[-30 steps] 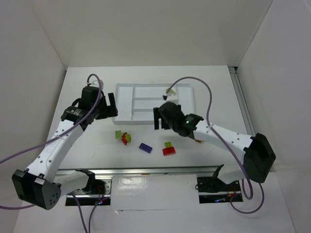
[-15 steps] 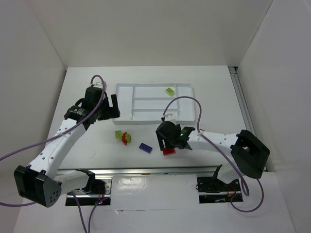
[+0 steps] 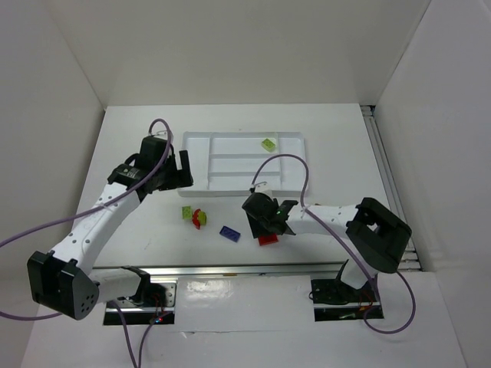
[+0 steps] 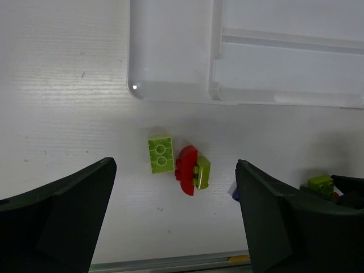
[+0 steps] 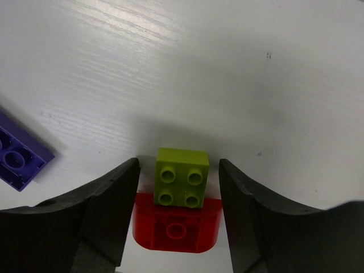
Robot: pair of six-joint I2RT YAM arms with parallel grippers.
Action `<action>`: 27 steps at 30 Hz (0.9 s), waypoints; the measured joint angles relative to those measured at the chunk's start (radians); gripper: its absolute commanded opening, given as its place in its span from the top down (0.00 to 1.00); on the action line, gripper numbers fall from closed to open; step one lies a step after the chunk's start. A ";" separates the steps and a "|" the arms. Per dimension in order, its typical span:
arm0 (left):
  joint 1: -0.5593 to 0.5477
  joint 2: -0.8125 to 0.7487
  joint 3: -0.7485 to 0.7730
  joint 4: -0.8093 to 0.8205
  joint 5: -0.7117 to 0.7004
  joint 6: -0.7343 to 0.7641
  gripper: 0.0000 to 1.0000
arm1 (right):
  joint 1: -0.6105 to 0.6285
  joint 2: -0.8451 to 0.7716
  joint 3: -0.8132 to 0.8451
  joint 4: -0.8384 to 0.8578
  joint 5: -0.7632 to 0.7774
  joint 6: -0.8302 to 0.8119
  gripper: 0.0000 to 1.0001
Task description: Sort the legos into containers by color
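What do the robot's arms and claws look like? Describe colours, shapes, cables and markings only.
Both the left arm and right arm are white tubular links with boxy black joints. A purple cable loops along each. A small green light glows near the right wrist. The left claw and right claw have two broad, rounded black fingers each.

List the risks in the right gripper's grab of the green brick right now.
1. The open right gripper straddles the green brick, but a red piece sits against it between the fingers. Closing might pinch or drag both, mixing colours in the tray.
2. Under the open left gripper, a second green brick, a curved red piece and a small green piece lie touching. A grab there may shift more than one.
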 measured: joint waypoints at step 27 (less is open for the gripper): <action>-0.019 -0.017 0.001 -0.005 -0.035 0.021 0.03 | -0.126 -0.068 0.219 0.060 -0.347 -0.058 0.63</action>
